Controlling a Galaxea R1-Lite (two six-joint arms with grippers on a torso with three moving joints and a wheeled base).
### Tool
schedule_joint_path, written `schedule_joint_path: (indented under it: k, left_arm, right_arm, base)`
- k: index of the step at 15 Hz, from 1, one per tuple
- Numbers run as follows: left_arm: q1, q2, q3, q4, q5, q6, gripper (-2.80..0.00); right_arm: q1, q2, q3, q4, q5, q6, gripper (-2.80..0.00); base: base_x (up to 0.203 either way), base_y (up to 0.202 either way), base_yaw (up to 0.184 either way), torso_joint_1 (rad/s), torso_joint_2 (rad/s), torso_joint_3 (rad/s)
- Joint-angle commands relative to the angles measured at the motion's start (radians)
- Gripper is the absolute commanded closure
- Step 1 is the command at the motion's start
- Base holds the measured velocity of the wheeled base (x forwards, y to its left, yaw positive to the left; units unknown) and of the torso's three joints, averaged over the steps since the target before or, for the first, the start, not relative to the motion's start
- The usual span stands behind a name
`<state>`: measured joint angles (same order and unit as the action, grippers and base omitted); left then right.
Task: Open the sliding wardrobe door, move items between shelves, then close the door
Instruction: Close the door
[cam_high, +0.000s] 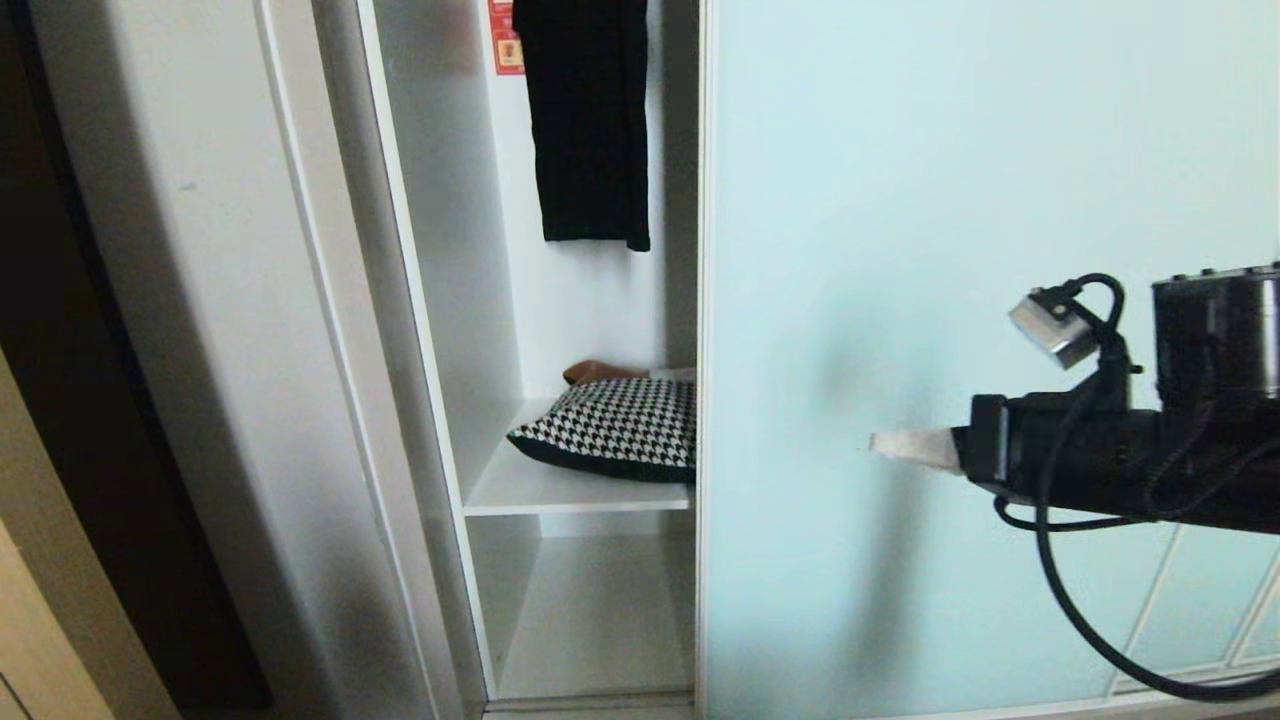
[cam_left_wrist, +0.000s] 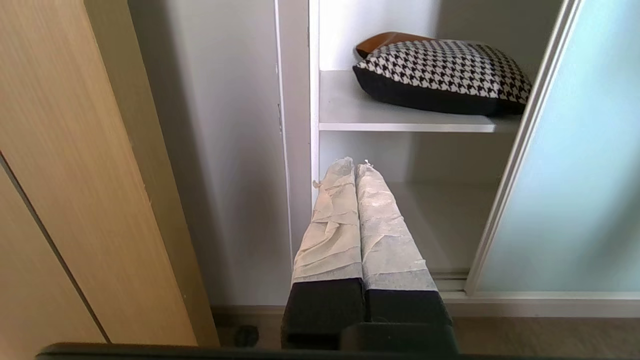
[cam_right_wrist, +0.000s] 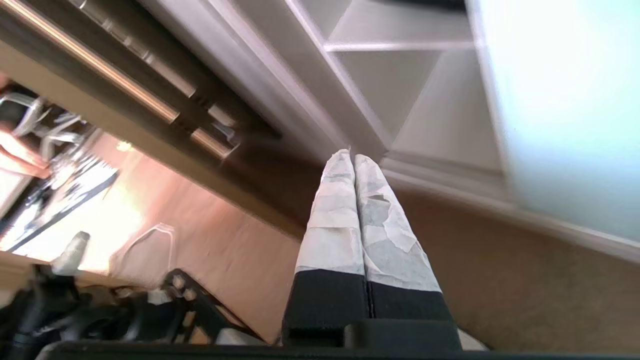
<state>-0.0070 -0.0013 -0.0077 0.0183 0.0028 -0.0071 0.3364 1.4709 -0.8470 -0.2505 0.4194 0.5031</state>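
Note:
The frosted aqua sliding wardrobe door (cam_high: 950, 300) stands slid to the right, leaving the left compartment open. On the upper white shelf (cam_high: 560, 492) lies the houndstooth cushion (cam_high: 620, 425) with a brown item behind it; it also shows in the left wrist view as the cushion (cam_left_wrist: 440, 75). A lower shelf (cam_high: 600, 620) is bare. My right gripper (cam_high: 878, 443) is shut and empty, held level in front of the door, pointing left. In its own view the right gripper (cam_right_wrist: 351, 156) points at the wardrobe's bottom corner. My left gripper (cam_left_wrist: 354, 164) is shut and empty, low before the open compartment.
A long black garment (cam_high: 588, 120) hangs at the top of the compartment. The white wardrobe side panel (cam_high: 230, 360) stands left of the opening, with a wood-grain panel (cam_left_wrist: 75, 175) beyond it. The door's bottom track (cam_left_wrist: 500, 295) runs along the brown floor (cam_right_wrist: 525, 280).

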Motion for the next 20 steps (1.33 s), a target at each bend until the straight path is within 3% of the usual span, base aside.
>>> schedule_joint_path:
  k: [1, 6, 9, 12, 14, 15, 18, 20]
  left_arm:
    - [0.001, 0.001, 0.000, 0.000, 0.000, -0.001, 0.00]
    - [-0.001, 0.001, 0.000, 0.000, 0.000, -0.001, 0.00]
    - [0.000, 0.001, 0.000, 0.000, 0.000, -0.001, 0.00]
    - [-0.001, 0.001, 0.000, 0.000, 0.000, -0.001, 0.00]
    - [0.001, 0.001, 0.000, 0.000, 0.000, -0.001, 0.00]
    - [-0.001, 0.001, 0.000, 0.000, 0.000, -0.001, 0.00]
    - [-0.001, 0.001, 0.000, 0.000, 0.000, -0.001, 0.00]
    - [0.001, 0.000, 0.000, 0.000, 0.000, -0.001, 0.00]
  right_arm:
    - [-0.018, -0.205, 0.107, 0.011, 0.003, -0.039, 0.00]
    - [-0.109, -0.620, 0.358, 0.116, -0.017, -0.213, 0.00]
    - [-0.160, -0.914, 0.497, 0.175, -0.118, -0.319, 0.00]
    - [-0.196, -1.156, 0.558, 0.312, -0.184, -0.370, 0.00]
    - [-0.210, -1.195, 0.627, 0.350, -0.320, -0.382, 0.00]
    - [-0.215, -1.195, 0.644, 0.374, -0.352, -0.383, 0.00]
    - [-0.243, -1.195, 0.654, 0.424, -0.290, -0.434, 0.00]
    - [-0.247, -1.194, 0.733, 0.337, -0.266, -0.509, 0.00]
  base:
    - [0.000, 0.000, 0.000, 0.000, 0.00, 0.000]
    - [0.000, 0.000, 0.000, 0.000, 0.00, 0.000]
    - [0.000, 0.000, 0.000, 0.000, 0.00, 0.000]
    - [0.000, 0.000, 0.000, 0.000, 0.00, 0.000]
    - [0.000, 0.000, 0.000, 0.000, 0.00, 0.000]
    - [0.000, 0.000, 0.000, 0.000, 0.00, 0.000]
    - [0.000, 0.000, 0.000, 0.000, 0.00, 0.000]
    - [0.000, 0.000, 0.000, 0.000, 0.00, 0.000]
